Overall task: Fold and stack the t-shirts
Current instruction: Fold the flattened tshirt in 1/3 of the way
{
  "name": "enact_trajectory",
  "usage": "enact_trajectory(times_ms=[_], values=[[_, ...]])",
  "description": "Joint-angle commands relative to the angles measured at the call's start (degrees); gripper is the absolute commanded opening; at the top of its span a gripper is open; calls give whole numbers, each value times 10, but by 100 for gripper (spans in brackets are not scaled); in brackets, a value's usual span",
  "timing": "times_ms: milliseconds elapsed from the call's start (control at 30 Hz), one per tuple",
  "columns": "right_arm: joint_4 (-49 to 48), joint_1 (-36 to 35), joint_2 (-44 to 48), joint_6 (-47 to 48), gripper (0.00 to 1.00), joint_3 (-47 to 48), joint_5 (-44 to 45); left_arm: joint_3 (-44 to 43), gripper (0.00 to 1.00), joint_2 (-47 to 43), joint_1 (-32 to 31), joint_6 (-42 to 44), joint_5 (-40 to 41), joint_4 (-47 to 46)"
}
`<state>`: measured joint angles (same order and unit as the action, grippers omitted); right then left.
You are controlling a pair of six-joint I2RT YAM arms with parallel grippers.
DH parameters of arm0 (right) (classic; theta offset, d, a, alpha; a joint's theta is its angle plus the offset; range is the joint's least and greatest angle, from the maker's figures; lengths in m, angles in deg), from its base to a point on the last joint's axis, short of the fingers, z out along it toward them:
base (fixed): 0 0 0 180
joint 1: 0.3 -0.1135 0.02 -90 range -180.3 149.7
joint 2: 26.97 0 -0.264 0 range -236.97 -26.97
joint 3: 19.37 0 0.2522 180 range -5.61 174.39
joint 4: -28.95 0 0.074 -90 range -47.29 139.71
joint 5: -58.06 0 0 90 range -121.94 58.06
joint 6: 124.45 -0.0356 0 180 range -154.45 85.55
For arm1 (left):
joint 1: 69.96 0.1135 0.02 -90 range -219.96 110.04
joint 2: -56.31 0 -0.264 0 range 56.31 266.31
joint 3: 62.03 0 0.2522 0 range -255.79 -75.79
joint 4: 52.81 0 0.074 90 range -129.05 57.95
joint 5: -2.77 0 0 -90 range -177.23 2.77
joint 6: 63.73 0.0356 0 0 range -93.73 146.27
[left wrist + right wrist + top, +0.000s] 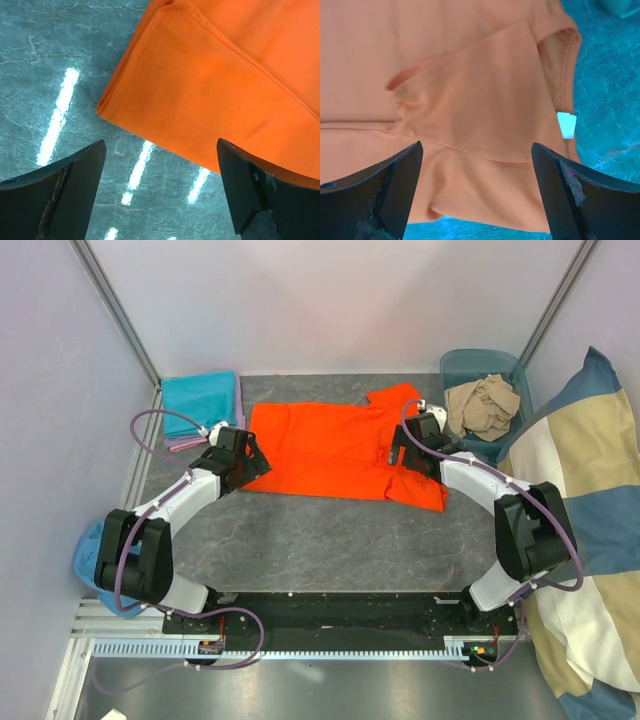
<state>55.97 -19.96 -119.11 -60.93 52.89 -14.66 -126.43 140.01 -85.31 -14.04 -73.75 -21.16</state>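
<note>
The orange t-shirt (335, 450) lies spread across the far middle of the table, partly folded lengthwise. Its folded hem corner shows in the left wrist view (210, 85). My left gripper (255, 462) is open and empty, hovering over bare table just off that corner (160, 165). My right gripper (398, 445) is open and empty above the shirt's collar end (477, 180), where a folded sleeve (480, 110) and the white neck label (566, 125) show. A folded teal t-shirt (201, 396) lies on a pink-lilac one (185, 443) at far left. Beige t-shirts (484, 406) are crumpled in a bin.
A teal plastic bin (462, 365) stands at the far right. A big blue-and-beige cushion-like fabric (585, 530) fills the right side. A blue cloth (88, 555) hangs by the left arm's base. Walls close off the back and sides.
</note>
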Motion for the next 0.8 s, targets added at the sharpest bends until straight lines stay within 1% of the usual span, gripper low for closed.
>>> enact_trajectory(times_ms=[0,167,333,600,667,700,767], values=[[13,1,-31,9,98,0,33,-37,100,14,9,28,29,6],[5,1,-66,11,98,-1,20,-72,99,43,10,39,41,8],[12,1,-90,9,98,-1,4,-102,96,73,10,47,54,20],[14,1,-105,5,98,-14,-15,-106,94,101,11,51,63,43],[12,1,-108,3,98,-15,-16,-106,89,107,11,52,62,54],[12,1,-110,3,98,-15,-18,-105,83,114,10,50,63,57],[11,1,-112,-1,98,-19,-20,-102,77,118,11,47,64,63]])
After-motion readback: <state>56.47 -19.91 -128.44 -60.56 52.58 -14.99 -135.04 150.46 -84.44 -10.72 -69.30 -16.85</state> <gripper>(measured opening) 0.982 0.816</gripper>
